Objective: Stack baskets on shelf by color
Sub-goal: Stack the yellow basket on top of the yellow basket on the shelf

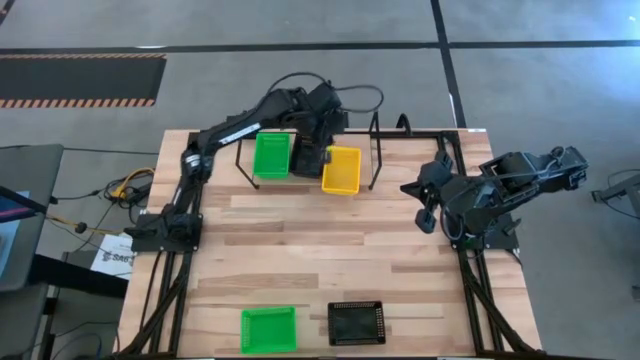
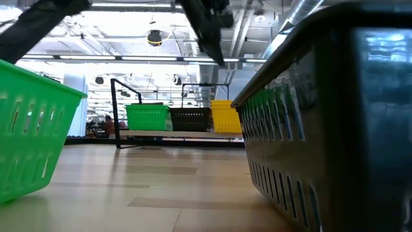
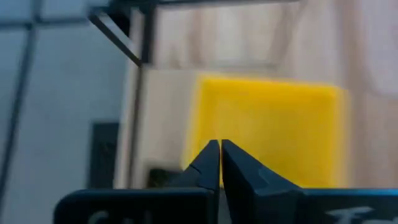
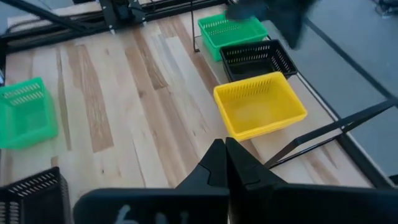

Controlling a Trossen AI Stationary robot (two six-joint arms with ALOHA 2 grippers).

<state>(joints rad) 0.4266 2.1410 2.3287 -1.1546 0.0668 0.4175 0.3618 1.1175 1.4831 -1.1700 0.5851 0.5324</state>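
Note:
The shelf (image 2: 187,134) stands at the table's far edge. On it sit a green basket (image 1: 271,155), a black basket (image 4: 257,59) and a yellow basket (image 1: 341,170) side by side, flat on their bottoms. The yellow one sits a little nearer than the other two. My left gripper (image 3: 220,163) hangs shut above the shelf, near the yellow basket (image 3: 267,130), and touches nothing. In the high view it (image 1: 312,150) hides most of the black basket. My right gripper (image 4: 225,162) waits shut above the table's right side.
A green basket (image 1: 268,329) and a black basket (image 1: 356,322) rest on the tabletop at the near edge. They loom large in the low view. Bare wood lies between them and the shelf. The shelf's black wire frame (image 1: 378,150) rises beside the yellow basket.

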